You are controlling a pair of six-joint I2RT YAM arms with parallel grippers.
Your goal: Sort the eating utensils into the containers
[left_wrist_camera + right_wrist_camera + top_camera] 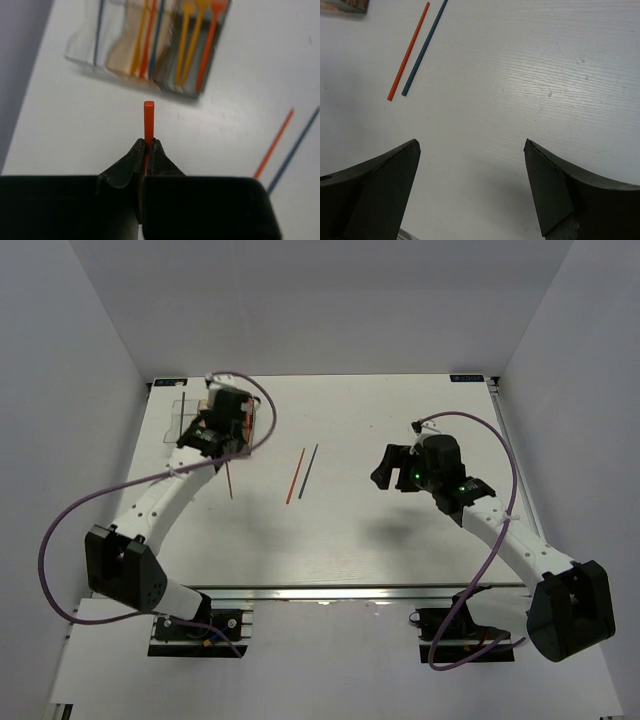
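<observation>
Desk (330, 540): white and matte, with a faint streaked grain in the right wrist view.
Walls (320, 310): plain white panels closed off its left, far and right sides.
Rail (330, 591): silver metal, ran along the near edge.
Corner labels (466, 377): too small to read.

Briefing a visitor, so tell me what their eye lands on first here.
The left hand pinches an orange-red utensil near the containers, which already hold several pieces. Mid-table, a red stick and a blue stick lie side by side, with the open right hand off to their right.
</observation>
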